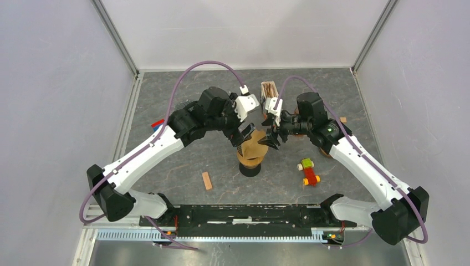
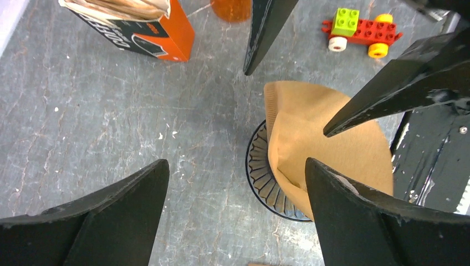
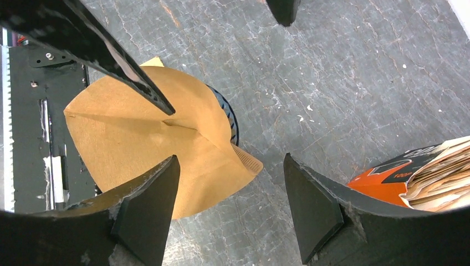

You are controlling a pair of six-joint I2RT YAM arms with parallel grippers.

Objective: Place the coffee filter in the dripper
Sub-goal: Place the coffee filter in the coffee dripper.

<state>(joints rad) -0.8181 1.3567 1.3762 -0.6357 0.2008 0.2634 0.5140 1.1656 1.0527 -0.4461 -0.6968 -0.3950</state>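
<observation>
Coffee filter (image 2: 327,149): thin, matt brown paper with a crimped seam along one edge. It is seen lying across the top of the dripper (image 2: 260,180), half opened and lopsided, not seated in the cone. On the side toward the filter box (image 2: 166,39) the dark ribbed rim of the dripper is bare; on the opposite side the paper overhangs. Left gripper (image 1: 242,134): jaws apart, nothing clamped, one fingertip at the crease of the paper, the other over the table (image 2: 111,111); contact cannot be told. Right gripper (image 1: 272,138): jaws likewise apart, nothing held, one finger above the paper, the other beside it. The filter is found below and between the two grippers, both judged about equally near, so a downward press at the crease is judged to be called for. The paper is expected to buckle easily. The table is grey and stone-patterned. Farther off, a toy brick car (image 2: 360,30) is noted.
</observation>
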